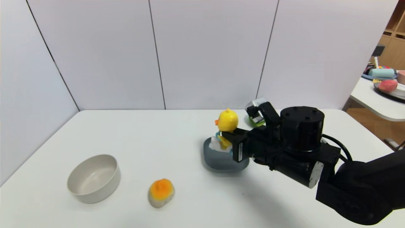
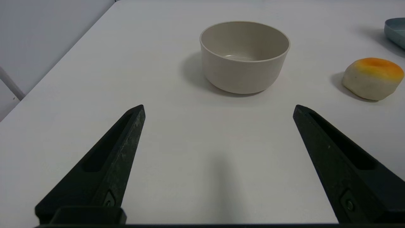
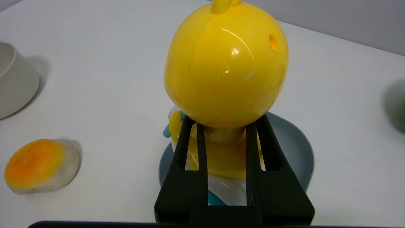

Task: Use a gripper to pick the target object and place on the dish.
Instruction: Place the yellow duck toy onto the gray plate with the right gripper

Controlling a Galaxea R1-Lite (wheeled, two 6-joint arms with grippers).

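Note:
The yellow toy duck is upright over the grey-blue dish at the table's middle right. My right gripper reaches in from the right and is shut on the duck's body just under its round head. In the right wrist view both black fingers flank the duck at the neck, with the dish under it. The duck's white base sits low inside the rim; I cannot tell whether it touches the dish. My left gripper hovers open over bare table, holding nothing.
A beige-white bowl stands at the front left, an orange-grey lump to its right. A green ball shows partly behind the right wrist. White wall panels close the back and left. A second table stands at the far right.

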